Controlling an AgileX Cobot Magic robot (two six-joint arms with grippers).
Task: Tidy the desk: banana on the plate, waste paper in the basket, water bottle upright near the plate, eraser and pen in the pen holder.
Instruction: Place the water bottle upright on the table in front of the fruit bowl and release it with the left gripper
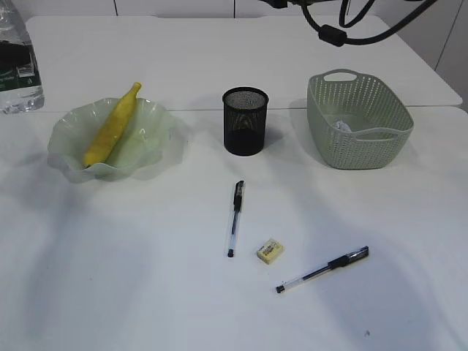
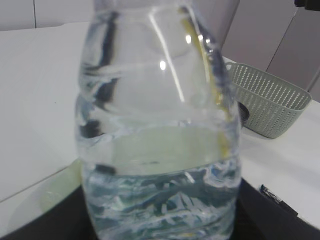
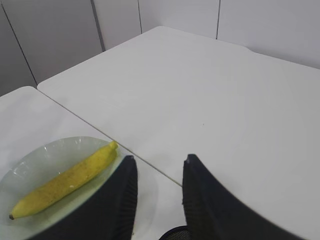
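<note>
The clear water bottle (image 1: 16,69) is held upright above the table at the far left, behind the plate. In the left wrist view it (image 2: 160,100) fills the frame, and my left gripper (image 2: 160,205) has a dark jaw against each side of it. The banana (image 1: 111,126) lies on the green glass plate (image 1: 66,164). Crumpled paper (image 1: 342,126) lies in the green basket (image 1: 358,121). Two pens (image 1: 234,218) (image 1: 322,270) and a yellow eraser (image 1: 270,251) lie on the table in front of the black mesh pen holder (image 1: 245,121). My right gripper (image 3: 159,160) is open and empty above the holder's rim (image 3: 177,234).
A seam between two white tables runs behind the plate and the basket (image 2: 270,105). Black cables hang at the top of the exterior view. The left gripper shows in the exterior view. The right wrist view shows the banana (image 3: 65,182) on the plate (image 3: 30,165).
</note>
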